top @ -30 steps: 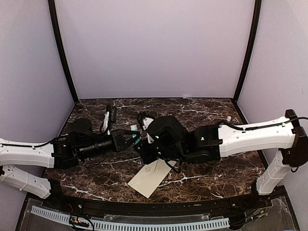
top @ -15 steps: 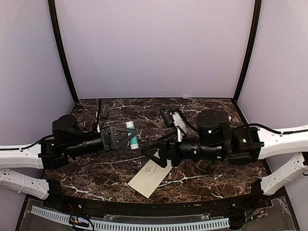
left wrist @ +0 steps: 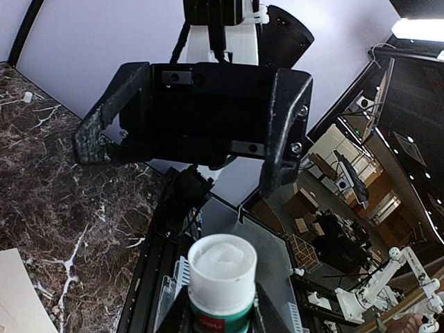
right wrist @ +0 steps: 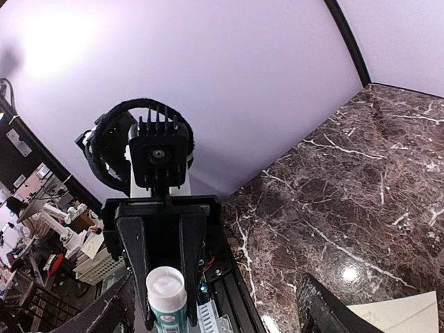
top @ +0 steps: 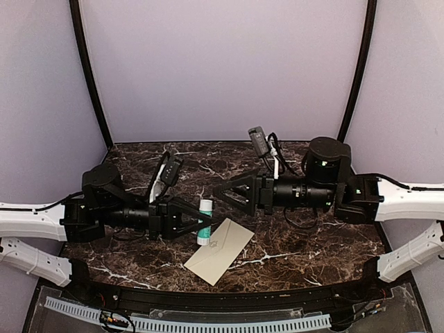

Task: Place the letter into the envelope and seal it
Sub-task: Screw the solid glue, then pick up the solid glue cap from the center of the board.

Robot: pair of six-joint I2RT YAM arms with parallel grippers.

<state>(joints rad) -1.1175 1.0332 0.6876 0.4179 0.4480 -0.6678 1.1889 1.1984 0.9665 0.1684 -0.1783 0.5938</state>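
Observation:
The cream envelope [top: 219, 251] lies flat near the table's front edge, and its corners show in the wrist views [left wrist: 14, 295] [right wrist: 406, 312]. The letter is not in view. My left gripper [top: 201, 223] [left wrist: 220, 309] is shut on a green-and-white glue stick [top: 205, 222] [left wrist: 222, 277] [right wrist: 166, 295], held high above the table. My right gripper [top: 220, 190] [right wrist: 215, 319] hangs open and empty a little behind the stick, facing the left gripper.
The dark marble table [top: 298, 243] is walled by purple panels at the back and sides. A black rail [top: 229, 297] runs along its front edge. A small white object [left wrist: 28, 97] lies on the table towards the far wall.
My right gripper has opened and drawn back to the right, away from the envelope. My left gripper has carried the glue stick forward and up.

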